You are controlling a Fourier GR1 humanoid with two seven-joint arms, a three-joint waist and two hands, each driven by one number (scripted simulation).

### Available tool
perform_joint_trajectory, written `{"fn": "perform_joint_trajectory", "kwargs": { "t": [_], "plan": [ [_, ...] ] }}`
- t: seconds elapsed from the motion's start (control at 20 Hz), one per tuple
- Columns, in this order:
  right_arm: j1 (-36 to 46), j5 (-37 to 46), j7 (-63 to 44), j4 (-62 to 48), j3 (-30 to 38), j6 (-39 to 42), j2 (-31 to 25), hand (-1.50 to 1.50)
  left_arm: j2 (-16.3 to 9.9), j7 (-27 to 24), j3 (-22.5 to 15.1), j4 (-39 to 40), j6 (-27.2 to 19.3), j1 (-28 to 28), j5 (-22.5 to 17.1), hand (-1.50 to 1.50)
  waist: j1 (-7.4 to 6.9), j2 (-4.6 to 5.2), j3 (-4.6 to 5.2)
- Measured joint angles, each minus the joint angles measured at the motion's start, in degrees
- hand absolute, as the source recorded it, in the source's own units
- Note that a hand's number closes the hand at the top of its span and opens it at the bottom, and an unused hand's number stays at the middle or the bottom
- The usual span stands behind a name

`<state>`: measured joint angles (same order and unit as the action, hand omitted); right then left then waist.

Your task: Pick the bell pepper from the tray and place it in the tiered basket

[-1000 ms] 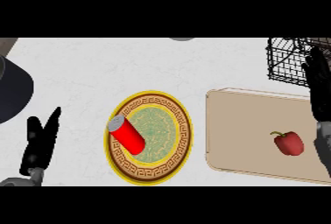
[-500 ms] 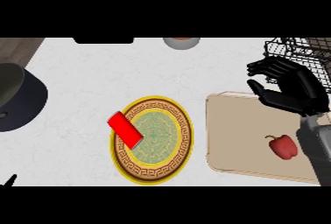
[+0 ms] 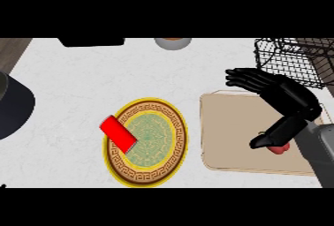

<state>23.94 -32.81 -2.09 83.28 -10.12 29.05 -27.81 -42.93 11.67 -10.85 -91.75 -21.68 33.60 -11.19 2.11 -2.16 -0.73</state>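
Observation:
A red bell pepper (image 3: 281,148) lies on the beige tray (image 3: 228,132) at the right, mostly hidden behind my right thumb. My right hand (image 3: 287,97) hovers over the tray, fingers spread and pointing left, thumb hanging down in front of the pepper; it holds nothing. The black wire tiered basket (image 3: 294,59) stands at the upper right, just beyond the hand. My left hand does not show.
A round yellow patterned plate (image 3: 157,152) sits left of the tray with a red can (image 3: 118,132) lying on its left rim. A dark pan (image 3: 9,106) is at the left edge. A black object (image 3: 91,42) and a grey bowl (image 3: 173,43) sit at the back.
My right hand has dropped lower over the tray, its thumb now in front of the pepper. The left hand has left the view. The view has shifted slightly.

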Motion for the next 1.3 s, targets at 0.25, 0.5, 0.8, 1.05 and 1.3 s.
{"fn": "perform_joint_trajectory", "kwargs": {
  "t": [0.25,0.5,0.8,1.05,1.3],
  "plan": [
    [4.56,3.25,0.37,3.73,-0.95,9.97,-8.21,-1.5,0.35,-1.4,1.44,-0.02,-0.49,2.39,-0.15,0.0,2.09,-1.06,0.43],
    [10.4,9.62,1.11,9.65,-1.91,18.12,-15.99,-1.5,0.77,-2.85,2.25,0.33,-0.6,4.27,0.19,0.0,3.62,-1.96,0.66],
    [16.55,17.3,1.67,17.42,-2.83,24.4,-22.55,-1.5,1.62,-4.76,3.03,0.42,-0.72,5.7,0.62,0.0,4.66,-2.0,0.58],
    [18.89,22.11,1.69,22.49,-4.24,26.59,-25.93,-1.5,2.86,-6.47,3.91,0.61,-1.08,6.34,0.73,0.0,5.26,-1.29,0.41],
    [19.44,25.52,1.79,26.46,-5.82,27.12,-27.73,-1.5,4.09,-8.16,4.8,1.05,-1.35,6.79,0.82,0.0,5.78,-0.62,0.25]
  ]
}}
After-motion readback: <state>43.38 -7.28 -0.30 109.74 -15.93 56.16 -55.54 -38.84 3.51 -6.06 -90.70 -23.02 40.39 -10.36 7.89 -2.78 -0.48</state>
